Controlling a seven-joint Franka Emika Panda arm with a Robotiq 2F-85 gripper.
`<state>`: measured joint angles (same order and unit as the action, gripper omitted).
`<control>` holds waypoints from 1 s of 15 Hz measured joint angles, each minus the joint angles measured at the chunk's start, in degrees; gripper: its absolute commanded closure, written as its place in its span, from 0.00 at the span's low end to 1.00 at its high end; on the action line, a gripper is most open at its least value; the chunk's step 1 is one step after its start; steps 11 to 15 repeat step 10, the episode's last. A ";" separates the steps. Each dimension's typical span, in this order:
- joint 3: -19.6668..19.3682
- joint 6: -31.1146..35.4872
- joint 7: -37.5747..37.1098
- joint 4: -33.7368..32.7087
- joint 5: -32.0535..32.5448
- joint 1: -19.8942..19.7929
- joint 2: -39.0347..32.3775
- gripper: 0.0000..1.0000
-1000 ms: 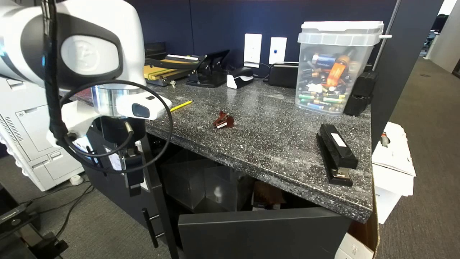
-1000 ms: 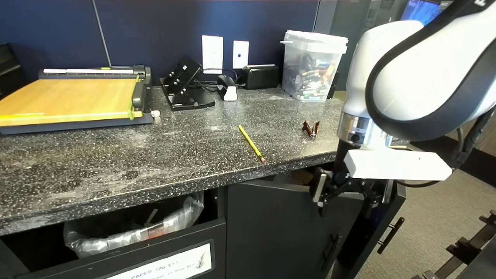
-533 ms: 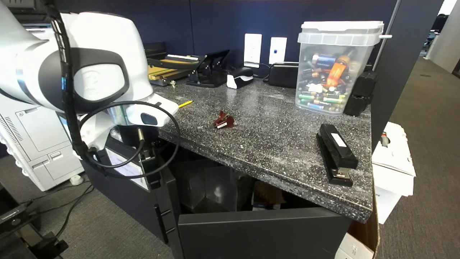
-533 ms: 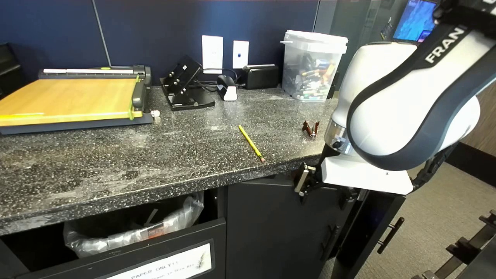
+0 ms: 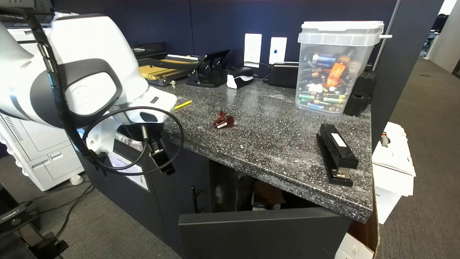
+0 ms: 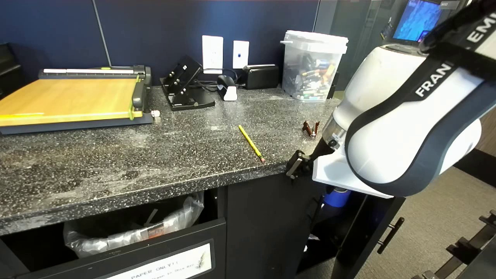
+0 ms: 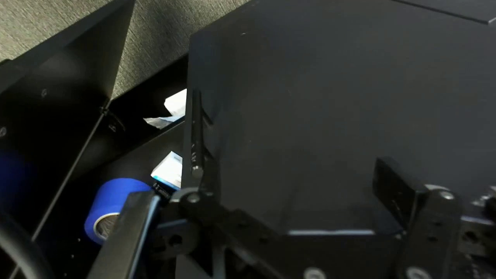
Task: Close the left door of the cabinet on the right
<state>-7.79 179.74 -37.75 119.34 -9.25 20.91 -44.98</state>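
The left door [image 5: 183,183] is a dark grey panel with a dark vertical bar handle [image 7: 197,135] near its free edge. It also shows in the other views [image 6: 267,228] [image 7: 310,108]. It stands swung in under the counter, about in line with the front beside it; I cannot tell if it is fully shut. The cabinet's shadowy interior [image 6: 325,240] shows beyond its free edge. My gripper [image 7: 265,182] is open and empty in front of the door's upper part, just below the counter edge in both exterior views [image 5: 163,162] [image 6: 296,166]. Contact is hidden.
The other cabinet door [image 5: 266,233] stands open. A blue tape roll [image 7: 116,207] lies inside. The granite counter [image 5: 266,140] overhangs, bearing a stapler [image 5: 336,154], red staple remover [image 5: 224,120], pencil [image 6: 251,142] and clear tub [image 5: 330,72]. A labelled drawer [image 6: 162,252] stands partly open.
The left door has swung inward under the counter, its handle moving with it. My gripper has moved with the door and tilted towards the counter edge. More of the interior shows in an exterior view.
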 measured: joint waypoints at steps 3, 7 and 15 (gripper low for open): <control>-0.35 1.68 0.43 2.07 -1.63 0.78 0.67 0.00; -0.10 -9.73 6.20 8.67 -1.34 -0.92 8.12 0.00; -0.20 -23.06 11.78 13.28 0.74 -3.42 17.55 0.00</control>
